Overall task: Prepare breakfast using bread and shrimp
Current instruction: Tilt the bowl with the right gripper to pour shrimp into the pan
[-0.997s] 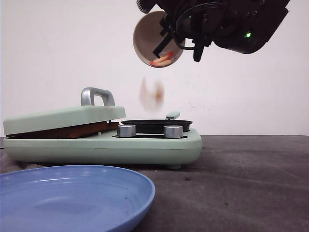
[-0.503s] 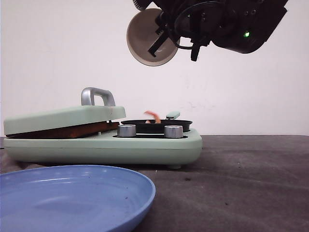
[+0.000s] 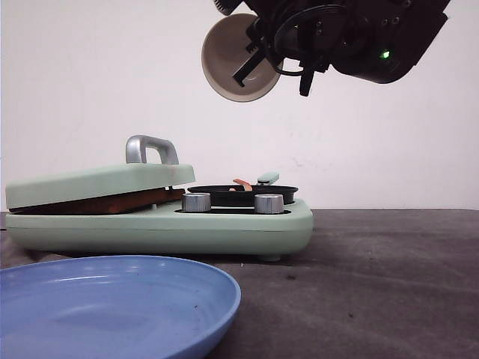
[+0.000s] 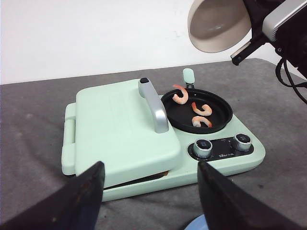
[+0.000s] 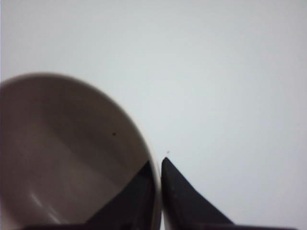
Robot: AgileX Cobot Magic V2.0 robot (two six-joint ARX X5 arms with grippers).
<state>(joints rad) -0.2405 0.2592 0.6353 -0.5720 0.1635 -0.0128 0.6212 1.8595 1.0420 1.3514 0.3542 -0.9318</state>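
Observation:
My right gripper (image 3: pixel 252 66) is shut on the rim of a beige bowl (image 3: pixel 227 58), held tilted and empty high above the pale green breakfast maker (image 3: pixel 224 228). In the right wrist view the fingers (image 5: pixel 182 196) pinch the bowl's rim (image 5: pixel 152 158). Three orange-pink shrimp lie in the black round pan (image 4: pixel 221 111): one (image 4: pixel 181 94) at the pan's rim, two (image 4: pixel 203 109) (image 4: pixel 201 121) in the middle. One shrimp (image 3: pixel 242 182) shows in the front view. A brown bread edge (image 3: pixel 105 203) shows under the closed lid (image 4: pixel 120 124). My left gripper (image 4: pixel 148 166) is open and empty, in front of the maker.
A blue plate (image 3: pixel 112 299) lies in front of the maker, near the table's front edge; its rim shows in the left wrist view (image 4: pixel 204 225). The lid has a metal handle (image 4: pixel 153 104). Two knobs (image 4: pixel 203 147) (image 4: pixel 242 140) sit on the maker's front.
The shrimp fell out of the tilted bowl and landed in the black pan. The bowl is now empty and has shifted slightly.

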